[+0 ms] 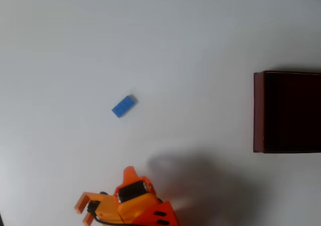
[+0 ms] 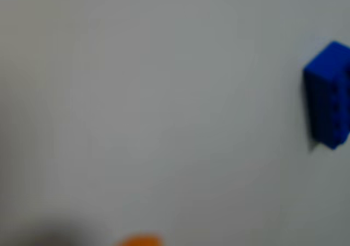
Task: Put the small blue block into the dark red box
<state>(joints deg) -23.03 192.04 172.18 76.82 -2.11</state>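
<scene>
1. Counter (image 1: pixel 200 35): you have a plain pale grey-white surface across the whole overhead view, with a soft dark shadow in the lower middle, just right of the arm.
2. Small blue block (image 1: pixel 124 106): your tiny bright blue rectangular brick lies flat on the counter, left of centre in the overhead view, its long side running on a diagonal from lower left to upper right. Nothing touches it. In the wrist view you see the same block (image 2: pixel 330 94) at the right edge, partly cut off by the frame and blurred.
3. Dark red box (image 1: pixel 259 110): your large maroon box with thin walls and a nearly black inside sits at the right edge of the overhead view, at mid-height, cut off by the frame on its right. It stands well apart from the block.
4. Orange arm (image 1: pixel 135 206): you find it at the bottom edge of the overhead view, left of centre, below the block and apart from it.
5. Jaws (image 1: pixel 108 191): two orange prongs sit at the arm's lower left and a pointed orange tip at its top. You cannot tell whether the jaws are spread or pressed together. They carry nothing visible.
6. Wrist view, bottom edge: you see a small blurred orange sliver (image 2: pixel 139 240) of the arm.
</scene>
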